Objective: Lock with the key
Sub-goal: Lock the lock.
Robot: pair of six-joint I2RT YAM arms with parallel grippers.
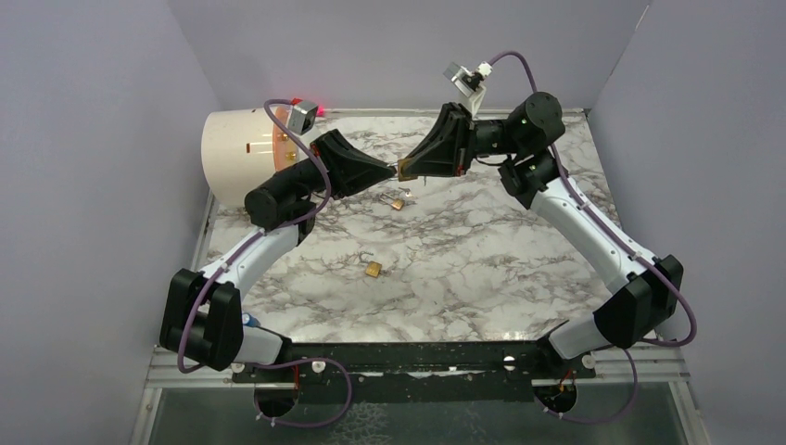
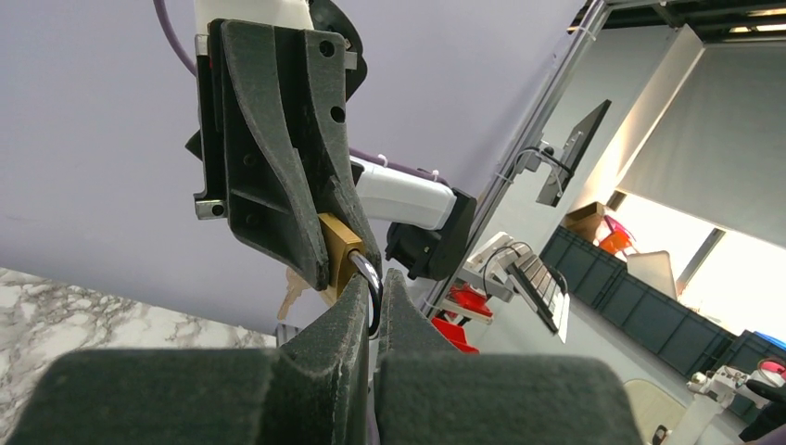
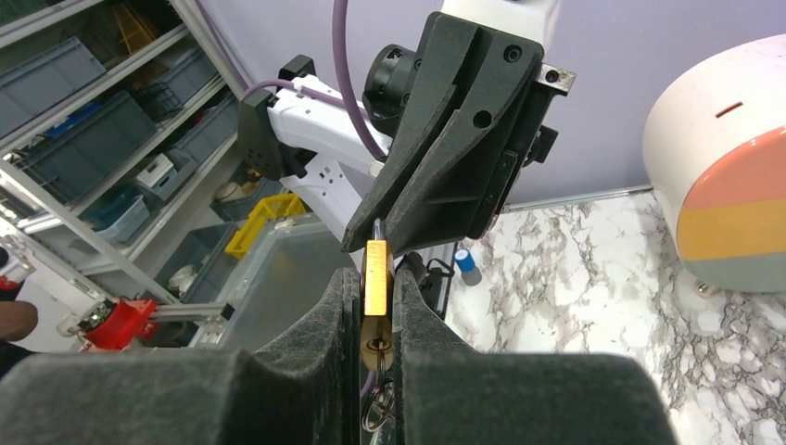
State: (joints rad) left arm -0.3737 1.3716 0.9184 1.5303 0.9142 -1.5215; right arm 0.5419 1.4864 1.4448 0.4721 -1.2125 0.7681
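Clamped aloft: small brass padlock [image 3: 375, 269], body between right gripper [image 3: 375, 289] fingers, steel shackle [image 2: 371, 276] between left gripper [image 2: 375, 295] fingers (pale key [image 2: 293, 295] dangling).

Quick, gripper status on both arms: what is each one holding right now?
Left gripper: closed, pinching the padlock shackle.
Right gripper: closed on the brass padlock body.

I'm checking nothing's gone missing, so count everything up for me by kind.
Padlocks: 3, the held padlock, the near loose padlock, the far loose padlock.
Keys: 2, one bunch hanging under the held padlock, one key on the table by the far loose padlock.
Drums: 1, the white and orange drum.
Bottles: 1, the small blue-capped bottle.
Total: 7.
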